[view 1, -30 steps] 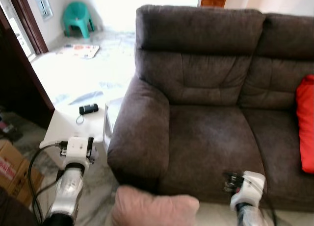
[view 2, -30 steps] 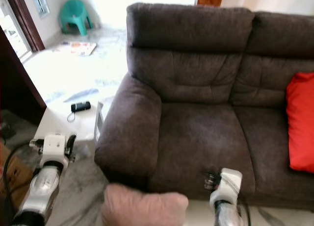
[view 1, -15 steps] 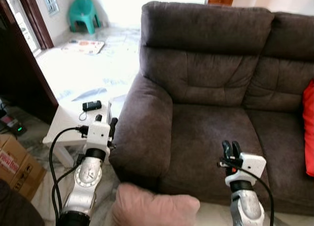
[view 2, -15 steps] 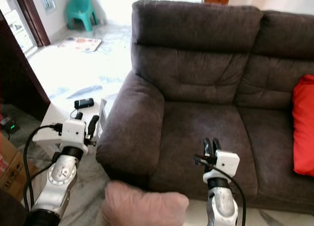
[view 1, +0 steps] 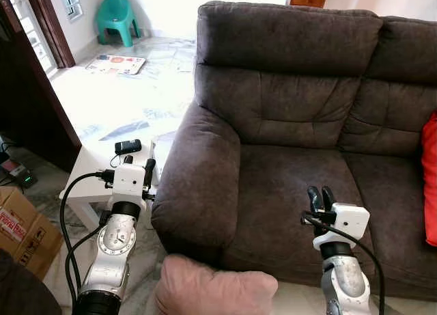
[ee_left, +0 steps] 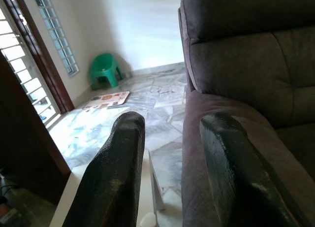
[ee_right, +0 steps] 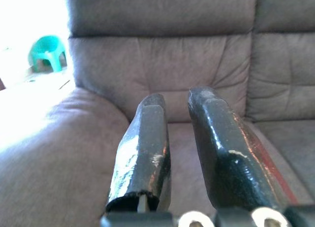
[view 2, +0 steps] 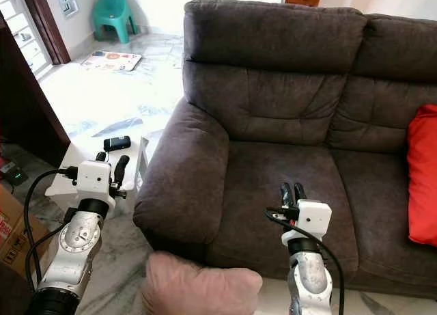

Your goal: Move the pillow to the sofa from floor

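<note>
The pink pillow (view 1: 215, 290) is seen below the sofa (view 1: 293, 185) front. Left gripper (ee_left: 172, 168) is held wide, right gripper (ee_right: 182, 153) narrow, both empty. Reaching down is judged necessary.

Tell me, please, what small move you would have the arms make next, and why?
Probably lower both grippers toward the pink pillow: it lies on the floor against the sofa front, below and between them. The left gripper is raised beside the armrest, fingers apart; the right gripper is over the seat, holding nothing.

Matt suede-like cloth sofa (view 1: 287, 144); soft, perhaps velvety, pillow (view 1: 215, 288); glossy marble floor (view 1: 136, 103)
</note>
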You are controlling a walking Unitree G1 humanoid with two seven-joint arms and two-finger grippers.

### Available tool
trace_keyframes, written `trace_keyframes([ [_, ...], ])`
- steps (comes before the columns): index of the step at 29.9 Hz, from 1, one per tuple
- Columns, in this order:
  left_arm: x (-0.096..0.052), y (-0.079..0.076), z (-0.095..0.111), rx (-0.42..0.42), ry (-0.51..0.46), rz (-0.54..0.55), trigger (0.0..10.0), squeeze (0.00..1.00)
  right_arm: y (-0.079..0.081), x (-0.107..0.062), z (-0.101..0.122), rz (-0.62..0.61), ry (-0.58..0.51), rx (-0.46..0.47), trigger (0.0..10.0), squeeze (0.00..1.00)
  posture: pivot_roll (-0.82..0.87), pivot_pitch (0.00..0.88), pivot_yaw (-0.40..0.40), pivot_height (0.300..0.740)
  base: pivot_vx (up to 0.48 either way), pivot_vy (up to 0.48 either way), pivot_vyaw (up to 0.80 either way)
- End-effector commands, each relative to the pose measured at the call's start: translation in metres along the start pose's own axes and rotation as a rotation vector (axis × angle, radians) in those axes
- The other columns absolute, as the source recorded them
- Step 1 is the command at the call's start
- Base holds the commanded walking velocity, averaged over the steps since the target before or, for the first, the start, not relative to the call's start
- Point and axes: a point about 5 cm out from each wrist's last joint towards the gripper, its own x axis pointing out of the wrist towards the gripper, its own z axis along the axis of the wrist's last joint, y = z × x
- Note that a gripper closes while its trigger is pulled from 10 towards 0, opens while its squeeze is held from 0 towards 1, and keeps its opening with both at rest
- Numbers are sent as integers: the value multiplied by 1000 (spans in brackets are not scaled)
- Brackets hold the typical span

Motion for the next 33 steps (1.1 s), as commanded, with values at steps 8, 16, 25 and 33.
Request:
trace_keyframes([
  [8,0,-1,-6,0,29,-22,10000,0,-5,-4,9,-49,-24,-1,10000,0,-22,0,-17,740,0,0,0],
  [16,1,-4,-9,-1,34,-27,10000,0,3,0,11,-39,-17,17,10000,0,15,0,-21,740,0,0,0],
  [25,-5,2,-14,13,42,-8,10000,0,5,3,8,-29,17,7,10000,0,39,0,-29,740,0,0,0],
  [33,-3,-1,-15,12,44,-8,10000,0,7,5,12,-7,16,14,10000,0,38,0,-33,740,0,0,0],
])
